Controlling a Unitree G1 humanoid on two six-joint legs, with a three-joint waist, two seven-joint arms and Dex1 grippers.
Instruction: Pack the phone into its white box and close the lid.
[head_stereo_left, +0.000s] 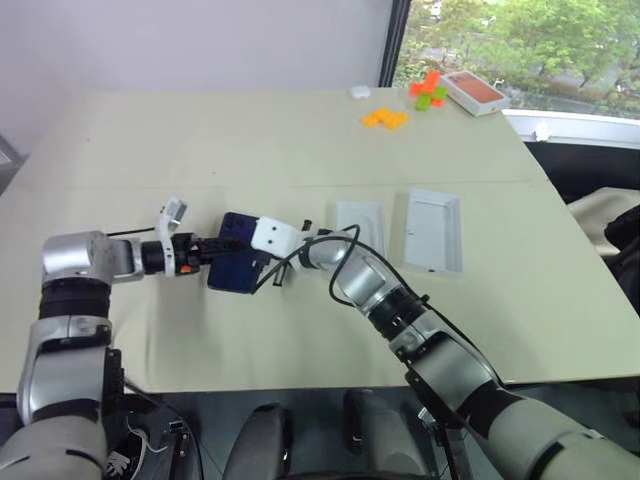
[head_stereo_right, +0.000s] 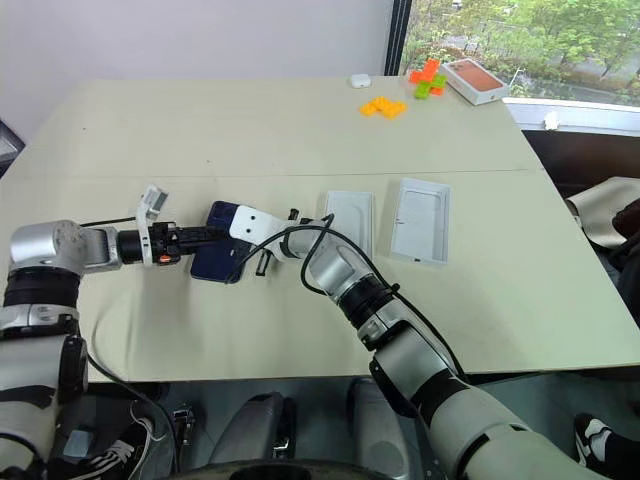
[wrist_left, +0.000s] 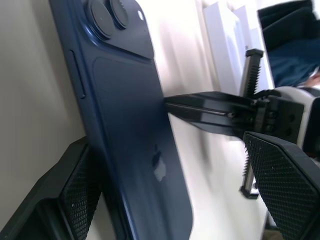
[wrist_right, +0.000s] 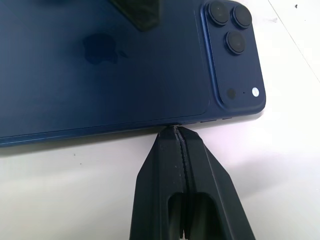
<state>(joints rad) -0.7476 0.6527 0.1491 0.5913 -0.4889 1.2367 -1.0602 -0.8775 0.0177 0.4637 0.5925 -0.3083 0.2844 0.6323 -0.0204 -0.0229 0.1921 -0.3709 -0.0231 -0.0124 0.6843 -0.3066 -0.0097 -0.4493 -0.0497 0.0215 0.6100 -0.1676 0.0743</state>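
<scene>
The phone (wrist_right: 110, 65) has a glossy, smooth dark blue back that looks like glass, with shiny round lenses. The left gripper (wrist_left: 175, 200) pads (wrist_left: 285, 185) are matt black with a fine knurled texture. The right gripper (wrist_right: 177, 137) fingers look like matt black plastic. The surface (head_stereo_left: 250, 140) is a smooth, matt beige.

No readable text or numbers anywhere. Only sign: an apple-shaped logo mid-back on the phone (wrist_right: 105, 65), just ahead of the right gripper (wrist_right: 175, 131) tips and beside a left gripper (wrist_left: 170, 200) finger.
</scene>
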